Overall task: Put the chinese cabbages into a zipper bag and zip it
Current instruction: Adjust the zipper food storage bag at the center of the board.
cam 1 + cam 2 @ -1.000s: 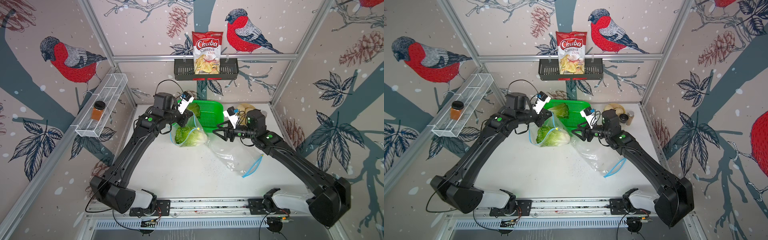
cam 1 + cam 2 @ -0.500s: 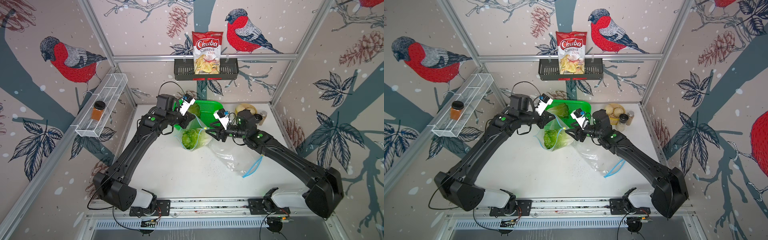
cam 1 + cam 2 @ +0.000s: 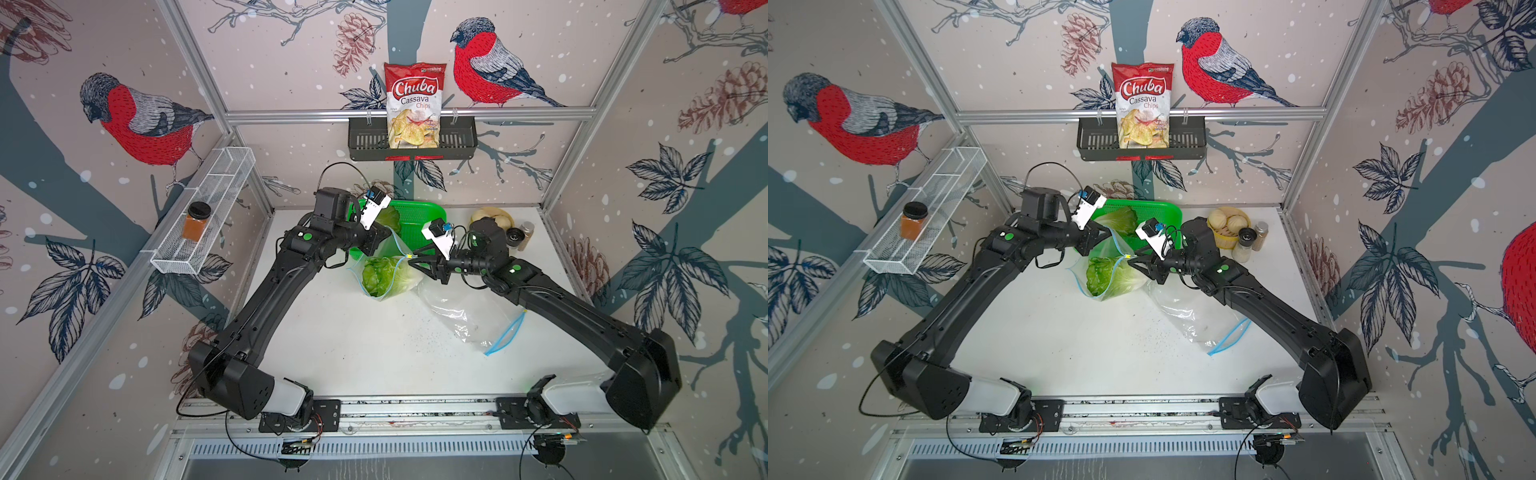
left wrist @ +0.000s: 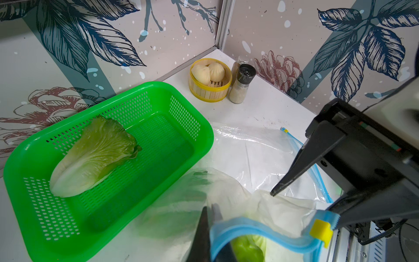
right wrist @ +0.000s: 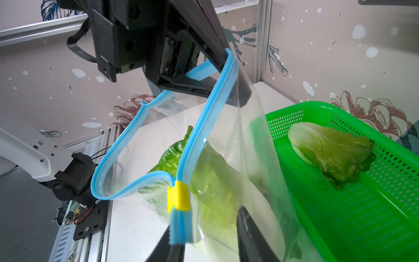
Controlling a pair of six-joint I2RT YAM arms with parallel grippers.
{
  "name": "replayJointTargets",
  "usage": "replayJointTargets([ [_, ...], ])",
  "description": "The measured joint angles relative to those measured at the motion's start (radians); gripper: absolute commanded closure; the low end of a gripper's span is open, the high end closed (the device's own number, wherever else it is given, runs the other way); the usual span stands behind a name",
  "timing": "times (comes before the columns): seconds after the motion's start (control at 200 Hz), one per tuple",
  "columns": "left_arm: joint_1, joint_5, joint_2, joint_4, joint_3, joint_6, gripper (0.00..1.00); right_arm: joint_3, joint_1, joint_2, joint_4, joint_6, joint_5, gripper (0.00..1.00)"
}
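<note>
Fingers (image 5: 240, 90) of the left gripper (image 4: 209, 215) pinch the zipper bag (image 3: 390, 278) rim, holding its mouth up. Jaws of the right gripper (image 5: 206, 220) stand apart around the zip end, beside the yellow slider (image 5: 178, 196). Probably 2 chinese cabbages (image 5: 213, 179) lie inside; 1 waits in the green basket (image 4: 158, 84).

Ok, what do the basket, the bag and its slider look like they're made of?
Basket: glossy green moulded plastic, judging by the even perforations and shiny rim. Bag: thin clear plastic film, creased and see-through, with a matte blue zip track. Slider: probably hard opaque yellow plastic, going by its blocky clip shape.
</note>
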Motion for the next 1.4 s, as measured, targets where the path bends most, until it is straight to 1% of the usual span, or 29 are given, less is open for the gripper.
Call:
replayJointTargets([
  [0.195,0.0,-0.002,0.002,0.003,0.0,-0.006,1.0,0.006,0.002,0.009,-0.001,0.003,-0.017,0.75],
  [0.345,0.0,-0.004,0.002,0.003,0.002,-0.007,1.0,0.019,0.004,0.009,-0.002,0.004,-0.021,0.93],
  [0.455,0.0,-0.015,-0.007,-0.006,0.004,-0.01,1.0,0.038,0.017,0.011,-0.008,0.008,-0.025,0.96],
  [0.525,0.001,-0.02,-0.019,-0.018,0.006,-0.017,1.0,0.048,0.032,0.011,-0.012,0.02,-0.029,1.0],
  [0.635,0.001,-0.043,-0.048,-0.054,0.008,-0.026,1.0,0.055,0.067,0.005,-0.013,0.07,-0.035,1.0],
  [0.73,0.003,-0.057,-0.064,-0.088,0.016,-0.032,1.0,0.034,0.091,-0.019,0.027,0.15,-0.047,1.0],
  [0.825,0.006,-0.08,-0.07,-0.125,0.013,-0.033,1.0,0.003,0.082,-0.039,0.083,0.247,-0.053,1.0],
  [0.916,0.01,-0.097,-0.074,-0.132,-0.008,-0.033,1.0,-0.002,0.061,-0.04,0.099,0.303,-0.054,1.0],
  [0.951,0.012,-0.097,-0.075,-0.132,-0.014,-0.034,0.95,-0.002,0.048,-0.039,0.102,0.324,-0.061,1.0],
  [0.976,0.012,-0.095,-0.075,-0.13,-0.016,-0.035,0.88,-0.003,0.036,-0.039,0.105,0.329,-0.064,1.0],
  [0.991,0.012,-0.095,-0.075,-0.13,-0.017,-0.035,0.82,-0.003,0.03,-0.038,0.106,0.333,-0.067,1.0],
  [1.016,0.012,-0.093,-0.075,-0.126,-0.017,-0.035,0.75,-0.003,0.021,-0.036,0.106,0.347,-0.072,1.0],
  [1.076,0.013,-0.086,-0.074,-0.106,-0.014,-0.035,0.68,-0.003,-0.003,-0.033,0.101,0.35,-0.087,1.0],
  [1.131,0.013,-0.076,-0.071,-0.098,-0.003,-0.04,0.57,-0.003,-0.02,-0.032,0.094,0.35,-0.096,1.0],
  [1.291,0.014,-0.064,-0.084,-0.065,0.026,-0.027,0.52,0.024,-0.054,-0.018,0.056,0.342,-0.12,1.0],
  [1.401,0.013,-0.044,-0.115,-0.046,0.037,-0.006,0.51,0.061,-0.058,0.013,0.031,0.323,-0.122,1.0],
])
